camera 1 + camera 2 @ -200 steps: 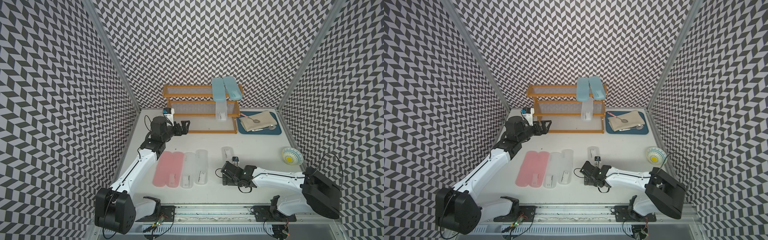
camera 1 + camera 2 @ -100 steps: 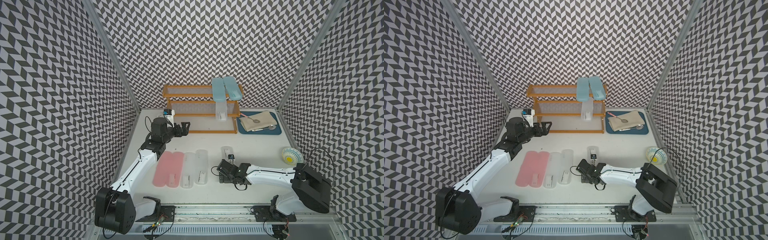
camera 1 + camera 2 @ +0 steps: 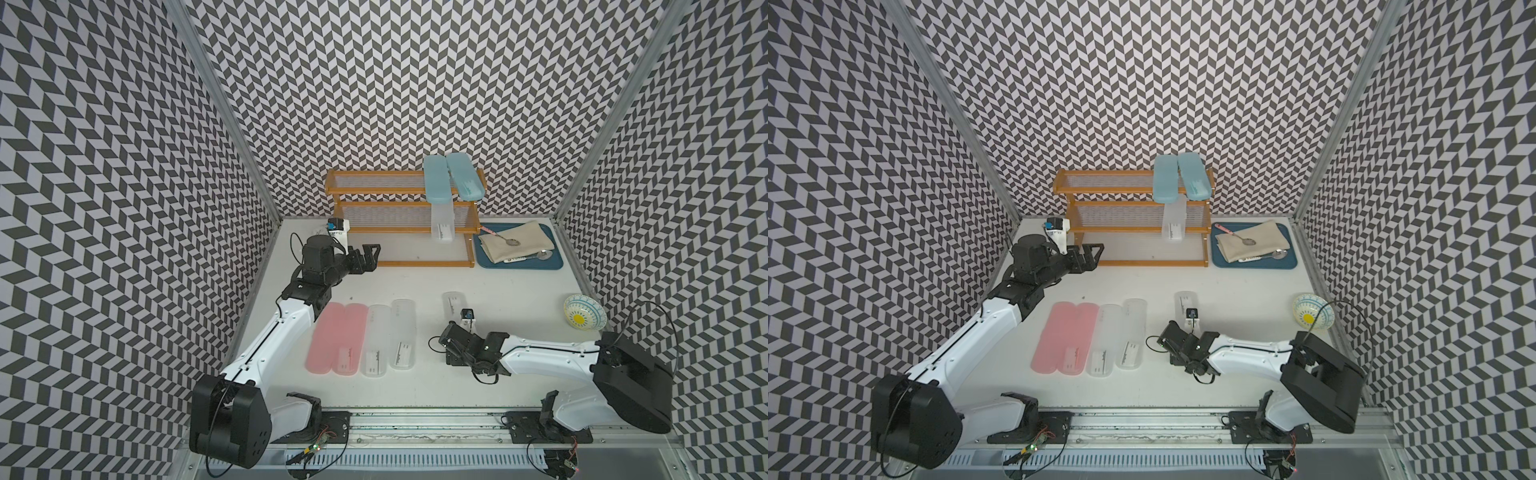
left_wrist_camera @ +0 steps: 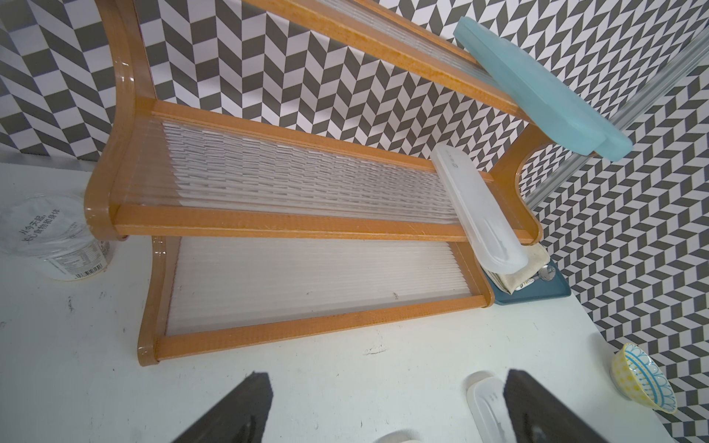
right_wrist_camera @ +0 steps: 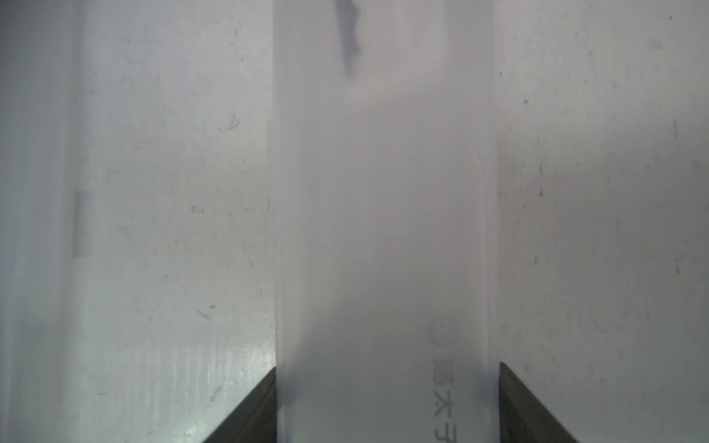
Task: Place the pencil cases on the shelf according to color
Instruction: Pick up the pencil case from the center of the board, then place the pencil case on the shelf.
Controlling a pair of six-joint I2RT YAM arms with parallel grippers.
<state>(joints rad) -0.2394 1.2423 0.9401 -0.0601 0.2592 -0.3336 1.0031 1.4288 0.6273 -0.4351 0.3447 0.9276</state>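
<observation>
The frosted clear-white plastic pencil case [image 5: 383, 191] lies lengthwise inside the right gripper [image 5: 387, 406], whose jaws seem clamped on its long sides. Its axis points toward the orange-brown wooden shelf [image 3: 399, 262]. The left gripper [image 4: 387, 377] gapes wide and empty.

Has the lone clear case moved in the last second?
No. The lone clear case keeps the same gap from the shelf as before.
</observation>
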